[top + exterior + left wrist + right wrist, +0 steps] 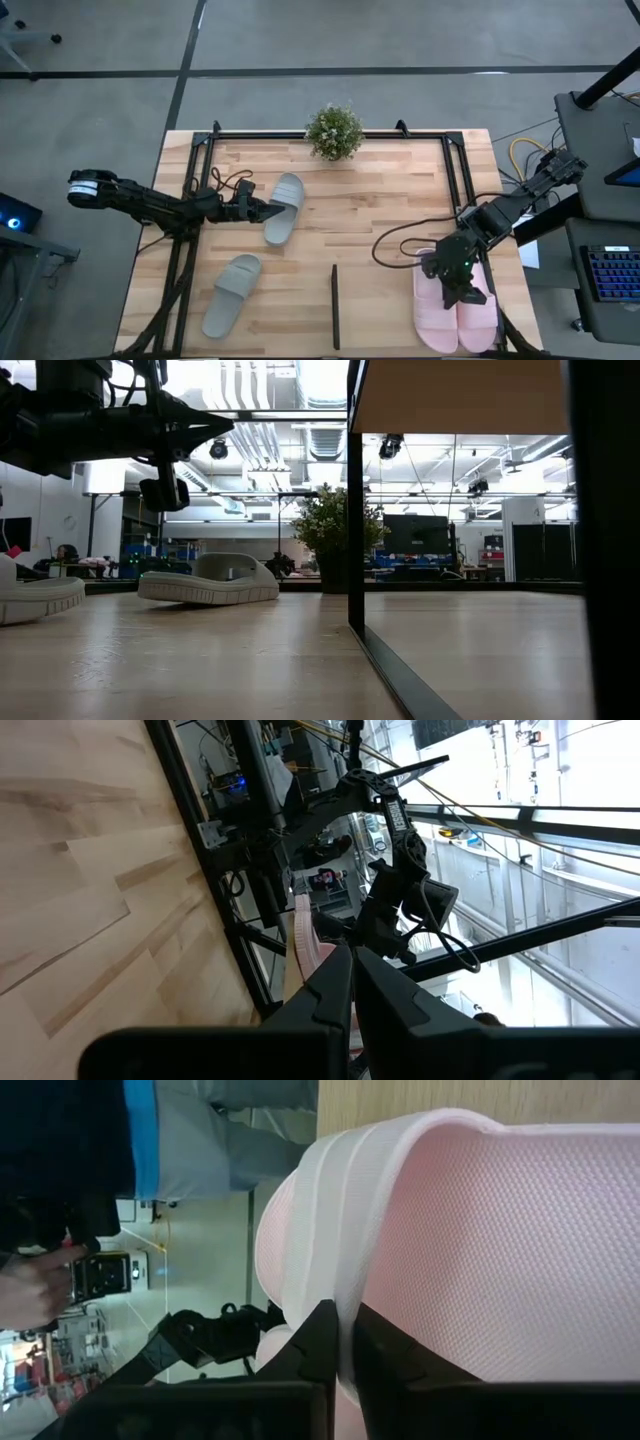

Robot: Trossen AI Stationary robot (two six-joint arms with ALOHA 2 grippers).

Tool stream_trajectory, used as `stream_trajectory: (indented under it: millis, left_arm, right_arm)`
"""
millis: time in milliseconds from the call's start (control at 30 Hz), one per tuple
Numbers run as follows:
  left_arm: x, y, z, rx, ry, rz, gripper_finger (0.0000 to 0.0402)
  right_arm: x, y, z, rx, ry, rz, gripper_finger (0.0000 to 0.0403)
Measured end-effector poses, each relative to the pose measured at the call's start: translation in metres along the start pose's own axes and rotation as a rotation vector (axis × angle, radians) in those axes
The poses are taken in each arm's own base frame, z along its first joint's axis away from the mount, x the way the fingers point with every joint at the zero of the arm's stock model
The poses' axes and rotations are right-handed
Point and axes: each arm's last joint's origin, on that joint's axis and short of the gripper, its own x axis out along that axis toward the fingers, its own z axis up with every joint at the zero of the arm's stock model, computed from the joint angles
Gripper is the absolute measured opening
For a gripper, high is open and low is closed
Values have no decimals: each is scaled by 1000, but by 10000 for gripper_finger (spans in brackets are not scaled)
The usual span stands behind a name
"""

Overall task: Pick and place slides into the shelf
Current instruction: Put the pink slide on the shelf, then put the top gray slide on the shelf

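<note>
Two pale pink slides (pixel 458 318) lie side by side at the table's near right, and my right gripper (pixel 463 288) is shut on one of them (pixel 480 1230). One grey-green slide (pixel 285 207) rests sole down at mid-table, another (pixel 232 293) nearer the front left. My left gripper (pixel 272 212) hangs shut above the table beside the first grey-green slide, level, touching nothing (pixel 205 428). The shelf (pixel 372 312), a pale panel with a black strip along its left side, stands at the near right, under the pink pair. My right gripper pinches a pale ribbed edge (pixel 335 1280) of one pink slide between its two fingers, which come slanting down from the table's far right. In the high view the gripper itself covers the place of contact. Whether the slide is off the shelf I cannot tell.
A potted plant (pixel 334 132) stands at the far edge. Black frame rails (pixel 205 150) run along the far edge and both sides of the table. A black cable (pixel 395 245) loops on the table by the right arm. A person's hand (pixel 35 1285) shows beyond the table.
</note>
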Motion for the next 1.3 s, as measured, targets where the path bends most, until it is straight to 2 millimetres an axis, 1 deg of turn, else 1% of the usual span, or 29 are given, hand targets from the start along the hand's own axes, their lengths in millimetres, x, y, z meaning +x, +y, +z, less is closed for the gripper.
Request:
stream_trajectory:
  millis: [333,733,1033,1167,1300]
  left_arm:
    - [0,0,0,0,11,-2,0]
    - [0,0,-1,0,44,-13,0]
    - [0,-1,-2,0,62,-18,0]
    - [0,-1,-2,-1,66,-20,0]
    - [0,-1,-2,-2,67,-22,0]
  right_arm:
    - [0,0,0,-12,3,0,62]
    - [0,-2,-3,5,34,-4,137]
    - [0,-2,-2,0,27,1,181]
    - [-5,-2,-2,-11,8,9,192]
    - [-18,-2,-2,-7,-50,26,195]
